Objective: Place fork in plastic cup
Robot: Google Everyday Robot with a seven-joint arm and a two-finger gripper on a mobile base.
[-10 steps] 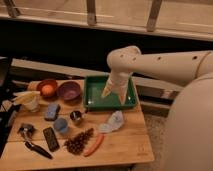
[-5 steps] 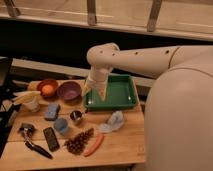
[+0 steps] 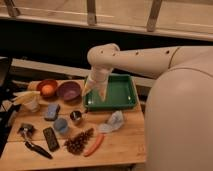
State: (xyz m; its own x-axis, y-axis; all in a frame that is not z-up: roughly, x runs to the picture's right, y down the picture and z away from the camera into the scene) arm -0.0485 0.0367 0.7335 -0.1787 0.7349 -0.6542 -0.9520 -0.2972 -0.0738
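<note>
At the far left of the wooden surface (image 3: 125, 150) stands a pale cup (image 3: 31, 104) with a yellow thing (image 3: 22, 97) lying across its top. Below it, near the front edge, is a black-handled tool (image 3: 34, 147) and beside it a flat black object (image 3: 50, 138). Behind these, an orange bowl (image 3: 47, 85) holds an orange fruit (image 3: 47, 90), and a purple bowl (image 3: 69, 91) sits just beside it on the right. In front of the bowls lies a blue sponge (image 3: 51, 112). Next come the blue plastic cup (image 3: 61, 126) and, close behind it on the right, a small metal cup (image 3: 76, 117); both are upright. A bunch of dark grapes and a carrot (image 3: 93, 145) lie near the front edge.

The pincer (image 3: 94, 95) hangs from the pale arm (image 3: 140, 60) over the left side of the green tray (image 3: 125, 92) and points down. Its two fingers (image 3: 102, 91) stand apart, and I see nothing held between them. A crumpled pale cloth (image 3: 112, 122) lies on the surface in front of the tray.

The fork I cannot find with certainty. It is not in the blue plastic cup as far as I can see. A thin light streak between the small metal cup and the tray corner may be it, but I cannot tell.
</note>
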